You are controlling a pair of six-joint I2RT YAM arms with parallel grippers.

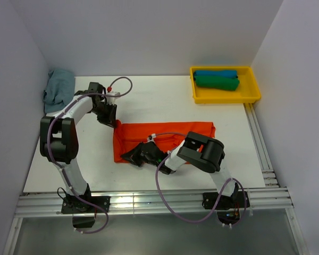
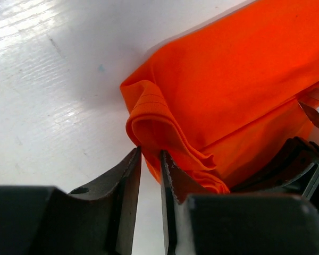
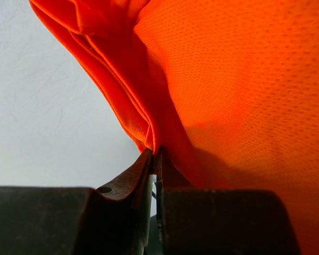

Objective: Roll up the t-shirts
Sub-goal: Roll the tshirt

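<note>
Orange-red t-shirt [image 1: 143, 132]: likely soft, limp, light; grip folded edge. Right tool [image 3: 155, 154] clamped on fold; left tool [image 2: 150, 154] narrowly ajar, empty.

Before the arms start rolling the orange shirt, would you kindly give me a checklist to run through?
1. Right fingers shut on the orange t-shirt edge: ok.
2. Left fingers gripping the far corner: not ok; table shows through their gap, the fold lies beside them.
3. Shirt folded into a strip: ok.
4. All layers in the right pinch: cannot tell.
5. Room in the yellow tray beside the blue roll and green roll: ok.
</note>
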